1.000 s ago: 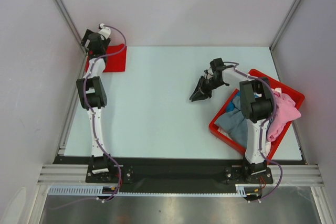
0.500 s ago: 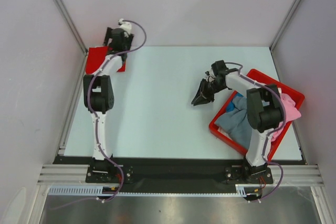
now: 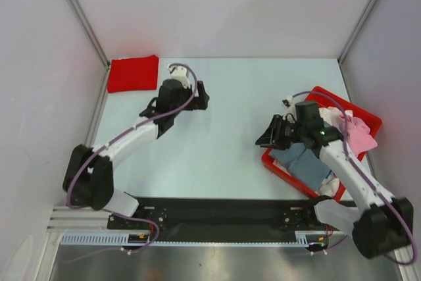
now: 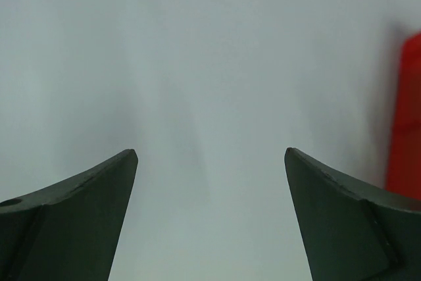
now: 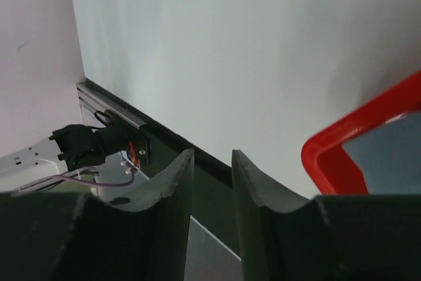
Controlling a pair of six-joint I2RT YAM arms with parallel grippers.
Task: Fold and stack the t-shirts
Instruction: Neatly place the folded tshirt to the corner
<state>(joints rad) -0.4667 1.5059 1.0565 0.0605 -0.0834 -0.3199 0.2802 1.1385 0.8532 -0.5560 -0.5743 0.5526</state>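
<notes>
The grey-blue t-shirt [image 3: 301, 158] lies in the red bin [image 3: 370, 118] just right of the right gripper [image 5: 212, 153], its jaws narrowly apart and empty; the left gripper [image 4: 210, 156], spread wide, is well apart.

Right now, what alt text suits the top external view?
Folded red t-shirt at the table's far-left corner; left pincer open over the middle; right pincer at the rim of a red bin holding a grey-blue shirt and a pink shirt.

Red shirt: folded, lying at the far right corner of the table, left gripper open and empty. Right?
Not quite. The red shirt lies at the far left corner of the table, as the top external view shows. The rest holds: it is folded, and the left gripper is open and empty.
</notes>
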